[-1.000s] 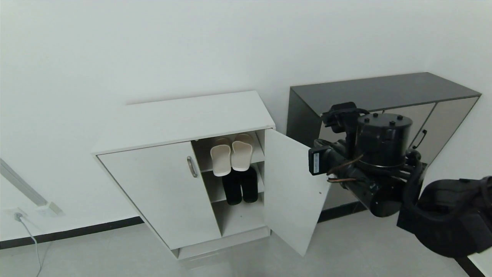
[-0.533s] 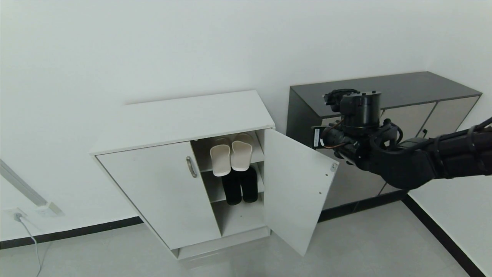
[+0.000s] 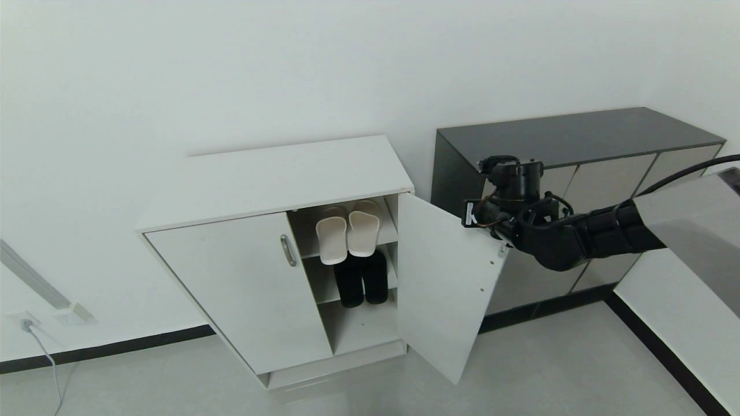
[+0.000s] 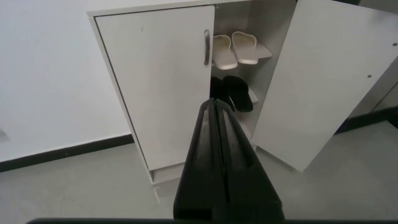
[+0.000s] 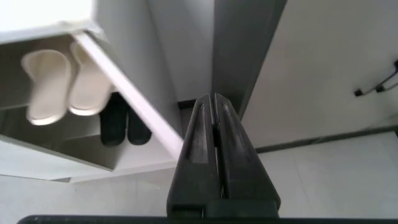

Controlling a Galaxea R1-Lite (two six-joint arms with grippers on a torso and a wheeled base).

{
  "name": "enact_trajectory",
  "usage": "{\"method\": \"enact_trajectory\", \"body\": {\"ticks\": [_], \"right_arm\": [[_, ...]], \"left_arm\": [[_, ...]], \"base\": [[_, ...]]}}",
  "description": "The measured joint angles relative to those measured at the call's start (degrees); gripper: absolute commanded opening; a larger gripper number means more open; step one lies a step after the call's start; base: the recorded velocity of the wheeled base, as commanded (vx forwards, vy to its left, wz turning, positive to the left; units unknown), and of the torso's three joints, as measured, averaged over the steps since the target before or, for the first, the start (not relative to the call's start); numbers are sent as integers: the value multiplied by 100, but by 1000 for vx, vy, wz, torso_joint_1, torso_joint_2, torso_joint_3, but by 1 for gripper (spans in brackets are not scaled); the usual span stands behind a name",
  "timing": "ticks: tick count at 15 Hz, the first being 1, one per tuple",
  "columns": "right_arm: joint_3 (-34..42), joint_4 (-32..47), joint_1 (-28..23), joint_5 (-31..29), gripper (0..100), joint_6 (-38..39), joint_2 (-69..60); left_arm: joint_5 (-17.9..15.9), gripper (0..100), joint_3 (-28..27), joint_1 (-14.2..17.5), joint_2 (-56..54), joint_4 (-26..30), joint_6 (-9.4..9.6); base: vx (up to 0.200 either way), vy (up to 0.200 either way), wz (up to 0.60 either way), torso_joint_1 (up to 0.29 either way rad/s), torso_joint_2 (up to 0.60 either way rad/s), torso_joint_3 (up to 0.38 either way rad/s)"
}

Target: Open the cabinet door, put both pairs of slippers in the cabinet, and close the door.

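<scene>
The white cabinet stands against the wall with its left door closed and its right door swung open. Inside, white slippers lie on the upper shelf and black slippers on the shelf below. My right arm stretches in from the right and ends at the open door's top outer corner. The right gripper is shut and empty, just behind the door's edge. The left gripper is shut and empty, held low in front of the cabinet, facing the slippers.
A dark grey sideboard stands right of the cabinet, close behind the open door. A wall socket with a cable is at the far left. Black skirting marks a side wall on the right. Bare floor lies in front.
My right arm has stretched away from the head camera toward the open door's outer top corner. The door and slippers have not moved.
</scene>
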Motion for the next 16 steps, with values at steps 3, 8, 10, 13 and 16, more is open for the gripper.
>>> {"method": "enact_trajectory", "body": {"ticks": [3,8,10,13,16], "right_arm": [[-39,16,-57,9,0,11,190],[121,367,28,6,0,134,121],[383,367,238,-11,0,169,-30],[855,336,822,-35,0,246,-363],[1201,286,1248,-66,0,200,-745]], "left_arm": [[0,0,0,-2,0,0,2],[0,0,0,-2,0,0,-4],[0,0,0,-2,0,0,-1],[0,0,0,-2,0,0,-4],[0,0,0,-2,0,0,-6]], "base": [[0,0,0,0,0,0],[0,0,0,0,0,0],[0,0,0,0,0,0],[0,0,0,0,0,0],[0,0,0,0,0,0]]}}
